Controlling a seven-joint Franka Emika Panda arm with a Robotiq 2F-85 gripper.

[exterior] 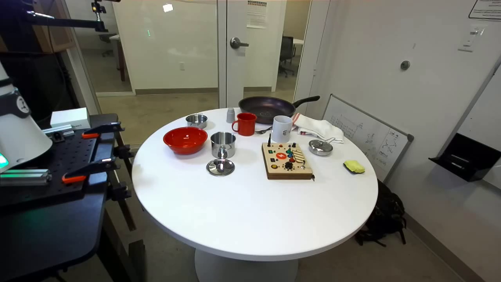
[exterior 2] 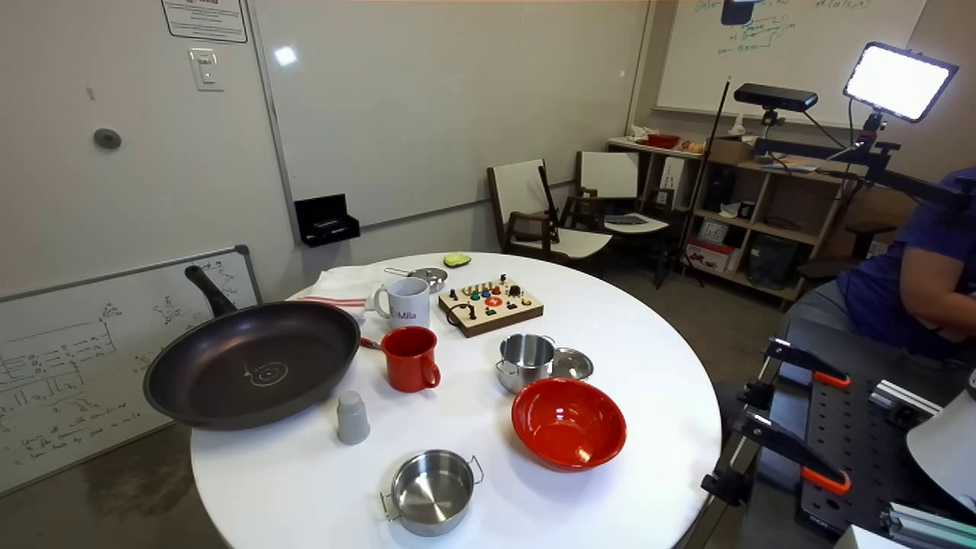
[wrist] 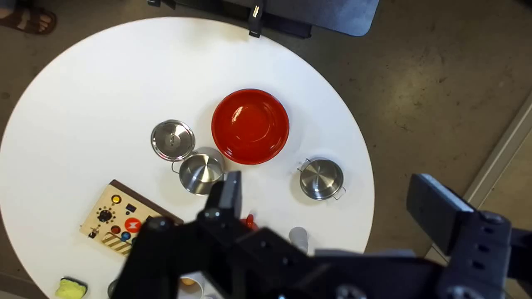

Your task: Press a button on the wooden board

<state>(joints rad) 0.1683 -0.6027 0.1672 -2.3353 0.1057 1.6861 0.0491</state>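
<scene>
Wooden board [exterior: 285, 161] on surface [exterior: 219, 211] near pot [exterior: 223, 145], not touching it. Jaws spread wide, grasping nothing, raised well above pot. Press seemingly not begun: approach and push both remain. Which button [wrist: 116, 199] is wanted, whether any sits pressed: cannot tell. Wrist view: jaws hide one end of board. Both exterior views: arm base [exterior: 21, 135] cut off, jaws out of frame.

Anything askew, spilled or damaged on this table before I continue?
The round black frying pan sits at the edge of the round white table with its handle apparently jutting past it, so it looks easily knocked. I see no spills or damage; the rectangular light-wood control board lies flat.
</scene>
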